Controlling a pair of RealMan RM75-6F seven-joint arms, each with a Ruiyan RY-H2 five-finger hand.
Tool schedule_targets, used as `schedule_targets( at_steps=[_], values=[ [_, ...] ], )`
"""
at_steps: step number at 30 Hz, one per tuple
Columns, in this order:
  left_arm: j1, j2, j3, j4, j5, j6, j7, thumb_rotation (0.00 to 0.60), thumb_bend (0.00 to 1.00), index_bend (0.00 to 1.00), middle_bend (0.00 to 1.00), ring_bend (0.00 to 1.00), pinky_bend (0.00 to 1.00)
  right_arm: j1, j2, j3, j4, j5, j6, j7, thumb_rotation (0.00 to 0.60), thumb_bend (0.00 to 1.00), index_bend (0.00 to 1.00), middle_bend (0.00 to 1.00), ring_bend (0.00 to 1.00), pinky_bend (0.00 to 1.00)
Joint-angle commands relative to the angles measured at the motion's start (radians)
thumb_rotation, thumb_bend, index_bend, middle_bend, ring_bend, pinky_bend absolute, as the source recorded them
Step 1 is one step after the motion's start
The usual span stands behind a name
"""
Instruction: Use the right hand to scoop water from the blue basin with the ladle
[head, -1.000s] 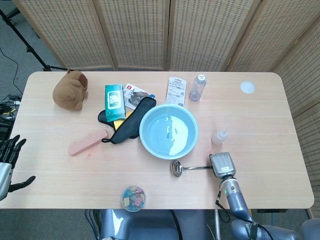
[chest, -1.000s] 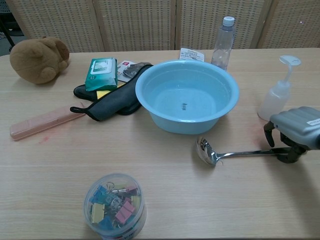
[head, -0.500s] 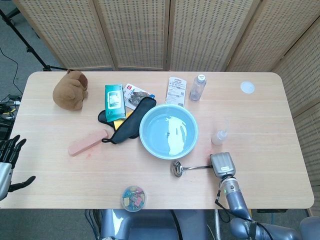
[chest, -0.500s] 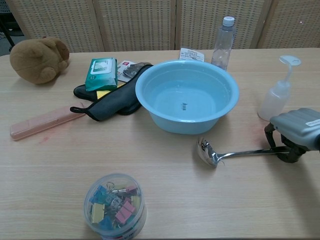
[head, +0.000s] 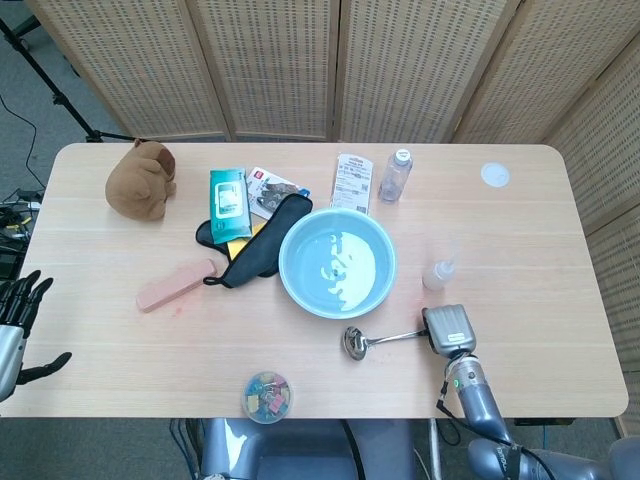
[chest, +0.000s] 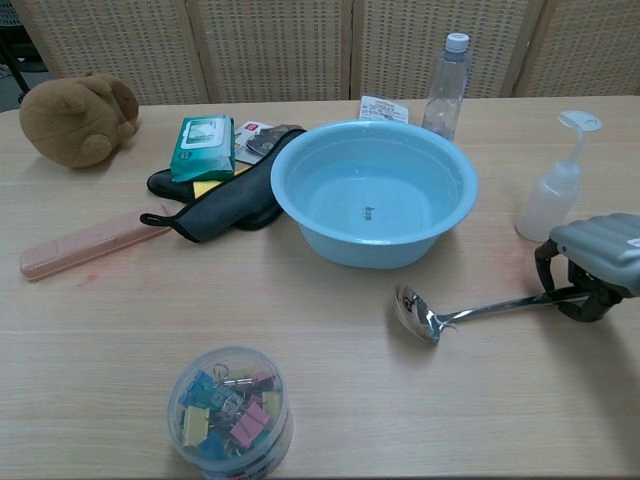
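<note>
Now we see open wood along the near edge of the bench (head: 560, 250), broken only by a tub of binder clips (chest: 230, 410) towards the near left, and more free room along the right edge, where a white disc (head: 494, 175) sits by the far right corner. Our right hand (chest: 595, 268) is right of the middle, its fingers closed around the handle end of the ladle (chest: 470, 313). Our left hand (head: 20, 325) hangs off the left edge, fingers spread and holding nothing.

Pale wood grain covers the bench top, and woven folding screens stand behind the far edge.

Steel and shiny, the ladle points its bowl towards the left, just in front of the blue basin (chest: 300, 205) and apart from it. Water fills the basin's bottom at the bench's middle. Beside it we note a squeeze bottle (chest: 552, 195), a clear bottle (chest: 447, 85), a dark pouch (chest: 225, 205), a green wipes pack (chest: 203, 147), a pink case (chest: 90, 242) and a brown plush toy (chest: 78, 118).
</note>
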Motion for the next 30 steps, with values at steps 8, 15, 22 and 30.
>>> schedule_targets(
  at_steps=[8, 15, 22, 30],
  values=[
    [0.002, 0.0, 0.003, -0.002, 0.007, 0.005, 0.001, 0.6, 0.0, 0.0, 0.0, 0.0, 0.0, -0.032, 0.119, 0.002, -0.164, -0.054, 0.039, 0.083, 0.6, 0.99, 0.85, 0.94, 0.87, 1.0],
    [0.004, 0.002, 0.005, -0.003, 0.014, 0.01, -0.001, 0.6, 0.0, 0.0, 0.0, 0.0, 0.0, -0.042, 0.194, -0.002, -0.286, -0.074, 0.066, 0.088, 0.6, 1.0, 0.86, 0.94, 0.87, 1.0],
    [0.006, 0.006, 0.005, -0.003, 0.016, 0.016, -0.011, 0.6, 0.0, 0.0, 0.0, 0.0, 0.0, -0.044, 0.239, -0.001, -0.371, -0.089, 0.086, 0.09, 0.6, 1.0, 0.86, 0.94, 0.87, 1.0],
    [0.006, 0.008, 0.006, -0.003, 0.02, 0.017, -0.016, 0.6, 0.0, 0.0, 0.0, 0.0, 0.0, -0.038, 0.301, 0.014, -0.517, -0.14, 0.156, 0.027, 0.6, 1.0, 0.86, 0.94, 0.87, 1.0]
  ],
)
